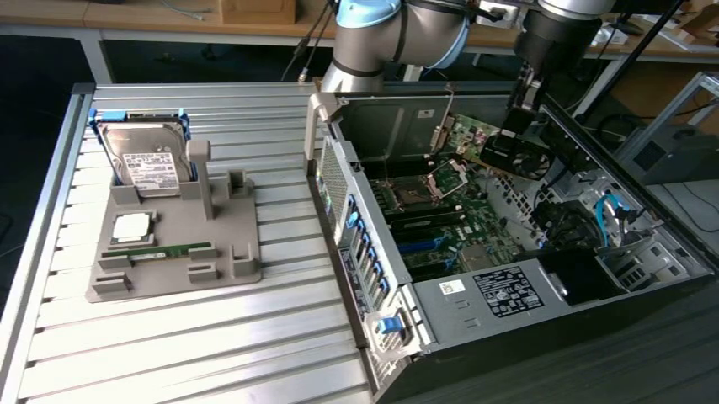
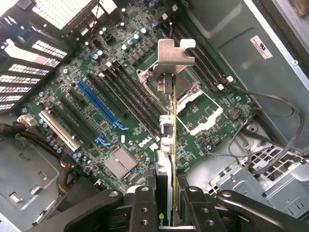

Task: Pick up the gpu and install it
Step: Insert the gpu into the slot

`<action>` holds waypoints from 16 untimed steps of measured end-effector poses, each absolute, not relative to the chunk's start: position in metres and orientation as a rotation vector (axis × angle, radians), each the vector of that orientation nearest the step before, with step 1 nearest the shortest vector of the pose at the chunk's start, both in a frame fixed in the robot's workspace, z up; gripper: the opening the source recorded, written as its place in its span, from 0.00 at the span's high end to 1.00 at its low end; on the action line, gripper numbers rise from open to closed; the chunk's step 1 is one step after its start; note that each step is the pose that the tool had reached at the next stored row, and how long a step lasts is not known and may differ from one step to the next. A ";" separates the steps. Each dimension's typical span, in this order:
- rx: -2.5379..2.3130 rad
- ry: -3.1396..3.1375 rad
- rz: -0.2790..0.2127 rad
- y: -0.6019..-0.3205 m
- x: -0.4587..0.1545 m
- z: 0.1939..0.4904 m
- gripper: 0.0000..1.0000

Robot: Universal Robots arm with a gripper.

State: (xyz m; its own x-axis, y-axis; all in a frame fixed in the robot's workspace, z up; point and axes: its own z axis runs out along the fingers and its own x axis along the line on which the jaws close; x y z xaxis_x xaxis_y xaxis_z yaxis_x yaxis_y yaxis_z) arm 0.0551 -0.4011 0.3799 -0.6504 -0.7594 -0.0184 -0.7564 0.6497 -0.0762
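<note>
gpu point(image 1: 503, 148): thin green board, black block on one face, silver bracket at one end. End effector point(image 2: 169, 195) clenched on it, card edge-on between the fingers point(image 2: 145, 205), bracket end pointing away from wrist. Card hangs inside open computer case point(image 1: 337, 181), above motherboard point(image 2: 96, 72)

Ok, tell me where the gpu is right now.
The gpu hangs in the gripper on the exterior view's right, above the motherboard of the open computer case.
</note>
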 end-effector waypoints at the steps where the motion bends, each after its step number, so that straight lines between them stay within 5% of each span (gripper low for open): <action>1: -1.298 2.806 -0.095 -0.401 0.055 0.380 0.73; 16: -1.401 2.753 -0.092 -0.401 0.055 0.380 0.73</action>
State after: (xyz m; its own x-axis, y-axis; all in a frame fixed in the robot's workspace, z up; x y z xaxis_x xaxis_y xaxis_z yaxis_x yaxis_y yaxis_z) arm 0.0551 -0.4011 0.3799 -0.5880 -0.8086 -0.0184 -0.8056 0.5876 -0.0762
